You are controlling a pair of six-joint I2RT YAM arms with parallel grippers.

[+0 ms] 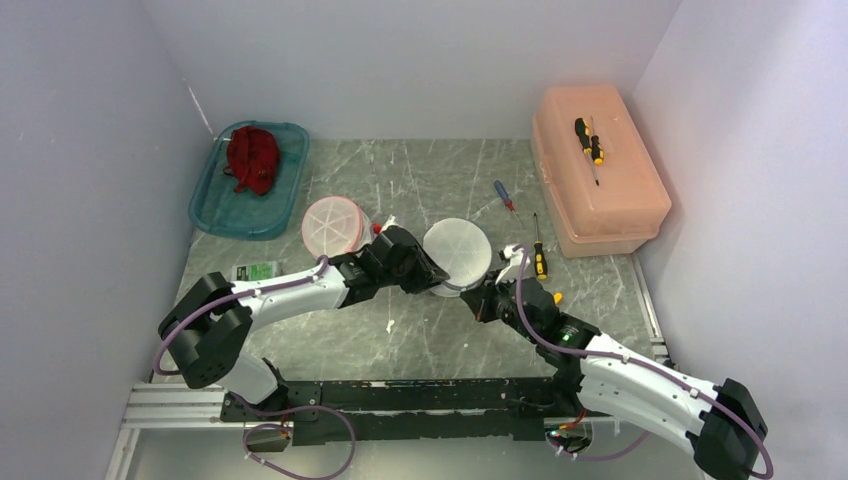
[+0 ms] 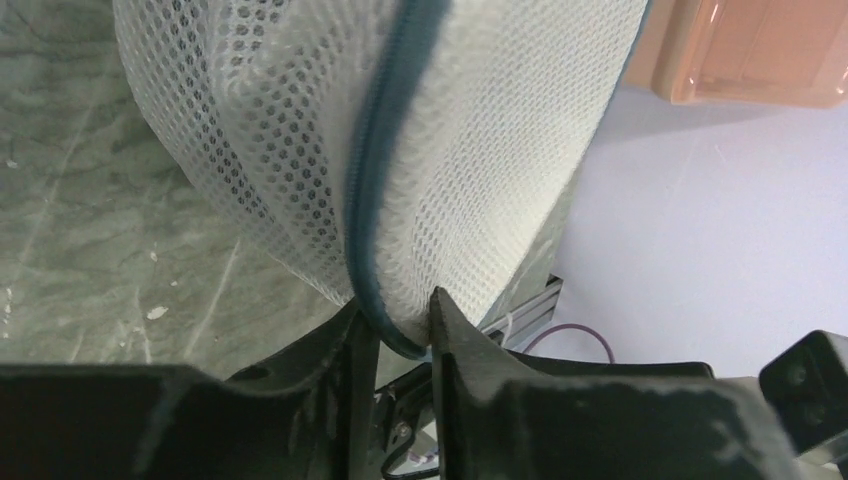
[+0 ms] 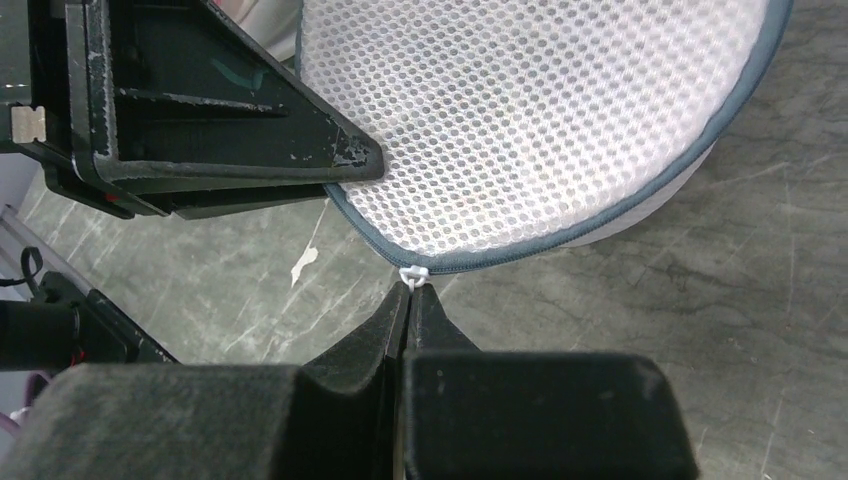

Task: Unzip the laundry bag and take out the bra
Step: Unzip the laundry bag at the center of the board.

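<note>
Top: laundry bag (image 1: 458, 250) sits mid-table (image 1: 400, 335), with the left gripper (image 1: 438, 284) and right gripper (image 1: 484, 297) at its near edge.
Left wrist: fingers (image 2: 455, 345) clamped across the bag's teal zipper seam (image 2: 375, 180).
Right wrist: fingers (image 3: 375, 335) together, pinching the white zipper pull (image 3: 414, 273).

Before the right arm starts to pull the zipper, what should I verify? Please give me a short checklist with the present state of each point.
1. Is the right end effector shut on the white zipper pull? Ok.
2. Is the left end effector pinching the laundry bag at its seam, to hold it steady? Ok.
3. Is the zipper already open? Not ok; it looks closed along the visible edge.
4. Is the bra inside this bag? Cannot tell; the mesh hides the contents.
5. Is the screwdriver out of the right arm's way? Cannot tell; it lies close beside that wrist.
</note>
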